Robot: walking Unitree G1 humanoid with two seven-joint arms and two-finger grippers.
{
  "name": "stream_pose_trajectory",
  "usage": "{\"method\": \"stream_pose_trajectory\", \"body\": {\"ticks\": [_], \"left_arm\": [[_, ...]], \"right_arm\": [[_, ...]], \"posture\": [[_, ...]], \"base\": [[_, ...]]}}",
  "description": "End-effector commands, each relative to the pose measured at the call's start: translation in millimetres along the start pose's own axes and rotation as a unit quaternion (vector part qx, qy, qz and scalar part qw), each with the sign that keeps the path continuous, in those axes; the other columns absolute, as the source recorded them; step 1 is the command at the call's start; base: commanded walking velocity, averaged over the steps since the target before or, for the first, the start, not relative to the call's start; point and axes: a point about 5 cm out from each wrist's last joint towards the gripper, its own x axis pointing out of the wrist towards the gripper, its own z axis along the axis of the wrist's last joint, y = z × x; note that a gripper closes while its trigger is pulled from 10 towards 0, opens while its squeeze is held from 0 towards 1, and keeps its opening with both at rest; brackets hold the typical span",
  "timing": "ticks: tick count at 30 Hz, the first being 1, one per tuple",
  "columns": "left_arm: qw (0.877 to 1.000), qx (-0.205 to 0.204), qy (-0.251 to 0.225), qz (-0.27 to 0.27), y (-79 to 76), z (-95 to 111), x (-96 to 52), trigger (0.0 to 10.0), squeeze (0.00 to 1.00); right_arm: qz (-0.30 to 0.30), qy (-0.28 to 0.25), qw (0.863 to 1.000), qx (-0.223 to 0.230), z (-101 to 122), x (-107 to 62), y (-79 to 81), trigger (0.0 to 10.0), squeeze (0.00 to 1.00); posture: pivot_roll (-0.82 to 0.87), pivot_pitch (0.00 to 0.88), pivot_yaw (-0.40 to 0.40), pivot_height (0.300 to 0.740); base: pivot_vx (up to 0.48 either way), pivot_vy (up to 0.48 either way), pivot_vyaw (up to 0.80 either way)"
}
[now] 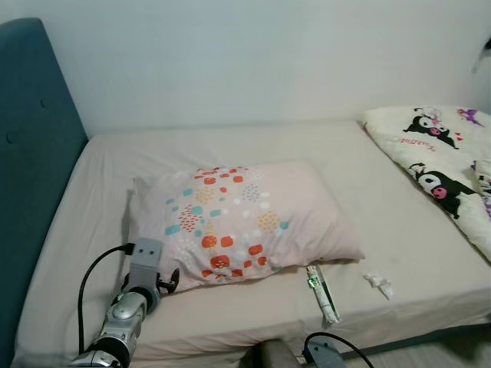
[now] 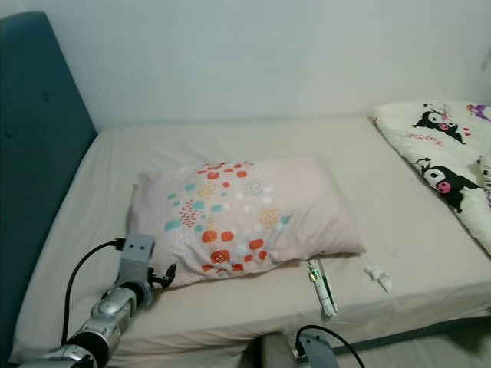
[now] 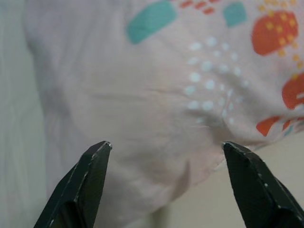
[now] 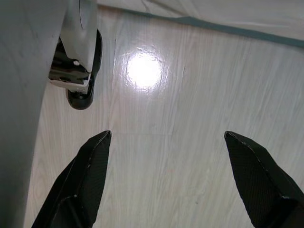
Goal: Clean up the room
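Hardly any writing can be read here. The cartoon-printed quilt [image 1: 437, 165], lying on the bed well to the right of the left end effector [image 1: 170, 280] and farther from the robot, carries a short pink script word beneath one of its black-and-white characters, but the letters are too small and blurred to make out. The long narrow wrapper [image 1: 323, 293], on the bed to the right of the left end effector past the pillow's [image 1: 242, 218] near corner, shows a green patch and dark marks that may be print, also illegible. The pillow bears only coloured dots and shapes, no lettering.
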Motion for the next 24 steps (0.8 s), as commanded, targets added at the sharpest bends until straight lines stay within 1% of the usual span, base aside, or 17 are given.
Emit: {"method": "stream_pose_trajectory", "body": {"ticks": [1, 2, 4, 5, 6, 7, 8, 9, 11, 12, 13, 16, 17, 18, 19, 23, 24], "left_arm": [[0.998, 0.055, -0.019, -0.007, 0.0, 9.2, 2.8, 10.0, 0.00], [0.998, 0.055, -0.019, -0.007, 0.0, 9.2, 2.8, 10.0, 0.00], [0.993, 0.114, -0.033, -0.016, -5.8, 14.3, 4.4, 10.0, 0.00], [0.993, 0.114, -0.033, -0.016, -5.8, 14.3, 4.4, 10.0, 0.00], [0.987, 0.154, -0.043, -0.019, -8.3, 17.0, 4.9, 10.0, 0.00], [0.987, 0.154, -0.043, -0.019, -8.3, 17.0, 4.9, 10.0, 0.00], [0.976, 0.207, -0.060, -0.020, -10.8, 20.8, 5.2, 10.0, 0.00], [0.976, 0.207, -0.060, -0.020, -10.8, 20.8, 5.2, 10.0, 0.00], [0.948, 0.302, -0.097, -0.016, -15.3, 27.3, 5.2, 10.0, 0.00], [0.938, 0.329, -0.110, -0.013, -16.7, 29.2, 5.1, 10.0, 0.00], [0.938, 0.329, -0.110, -0.013, -16.7, 29.2, 5.1, 10.0, 0.00], [0.908, 0.398, -0.128, -0.019, -23.3, 28.4, 4.6, 10.0, 0.00], [0.908, 0.398, -0.128, -0.019, -23.3, 28.4, 4.6, 10.0, 0.00], [0.899, 0.417, -0.129, -0.023, -26.1, 25.7, 3.9, 10.0, 0.00], [0.899, 0.417, -0.129, -0.023, -26.1, 25.7, 3.9, 10.0, 0.00], [0.888, 0.443, -0.118, -0.033, -34.2, 14.5, 1.2, 10.0, 0.00], [0.888, 0.443, -0.118, -0.033, -34.2, 14.5, 1.2, 10.0, 0.00]], "right_arm": [[0.035, 0.002, 0.999, -0.005, -0.8, -0.8, 19.9, 10.0, 0.00], [0.035, 0.002, 0.999, -0.005, -0.8, -0.8, 19.9, 10.0, 0.00], [0.036, -0.001, 0.999, -0.004, -0.6, -0.8, 20.2, 10.0, 0.00], [0.036, -0.001, 0.999, -0.004, -0.6, -0.8, 20.2, 10.0, 0.00], [0.036, -0.002, 0.999, -0.004, -0.6, -0.8, 20.3, 10.0, 0.00], [0.036, -0.002, 0.999, -0.004, -0.6, -0.8, 20.3, 10.0, 0.00], [0.036, -0.002, 0.999, -0.004, -0.8, -0.8, 20.3, 10.0, 0.00], [0.036, -0.002, 0.999, -0.004, -0.8, -0.8, 20.3, 10.0, 0.00], [0.036, -0.001, 0.999, -0.005, -1.8, -0.8, 20.2, 10.0, 0.00], [0.036, -0.001, 0.999, -0.005, -2.2, -0.8, 20.2, 10.0, 0.00], [0.036, -0.001, 0.999, -0.005, -2.2, -0.8, 20.2, 10.0, 0.00], [0.036, 0.002, 0.999, -0.009, -3.8, -0.7, 19.8, 10.0, 0.00], [0.036, 0.002, 0.999, -0.009, -3.8, -0.7, 19.8, 10.0, 0.00], [0.036, 0.003, 0.999, -0.011, -4.5, -0.7, 19.8, 10.0, 0.00], [0.036, 0.003, 0.999, -0.011, -4.5, -0.7, 19.8, 10.0, 0.00], [0.036, 0.009, 0.999, -0.016, -8.7, -0.8, 21.4, 10.0, 0.00], [0.036, 0.009, 0.999, -0.016, -8.7, -0.8, 21.4, 10.0, 0.00]], "posture": [[-0.08, 0.067, -0.002, 0.606], [-0.08, 0.067, -0.002, 0.606], [-0.08, 0.068, -0.002, 0.601], [-0.08, 0.068, -0.002, 0.601], [-0.08, 0.069, -0.001, 0.601], [-0.08, 0.069, -0.001, 0.601], [-0.09, 0.071, -0.001, 0.601], [-0.09, 0.071, -0.001, 0.601], [-0.09, 0.079, -0.003, 0.601], [-0.09, 0.079, -0.003, 0.601], [-0.09, 0.079, -0.003, 0.601], [-0.09, 0.096, -0.009, 0.601], [-0.09, 0.096, -0.009, 0.601], [-0.09, 0.102, -0.010, 0.601], [-0.09, 0.102, -0.010, 0.601], [-0.12, 0.125, -0.016, 0.601], [-0.12, 0.125, -0.016, 0.601]], "base": [[0.000, 0.000, 0.00], [0.000, 0.000, 0.00], [0.000, 0.000, 0.00], [0.000, 0.000, 0.00], [0.000, 0.000, 0.00], [0.000, 0.000, 0.00], [0.000, 0.000, 0.00], [0.000, 0.000, 0.00], [0.000, 0.000, 0.00], [0.000, 0.000, 0.00], [0.000, 0.000, 0.00], [0.000, 0.000, 0.00], [0.000, 0.000, 0.00], [0.000, 0.000, 0.00], [0.000, 0.000, 0.00], [0.000, 0.000, 0.00], [0.000, 0.000, 0.00]]}}
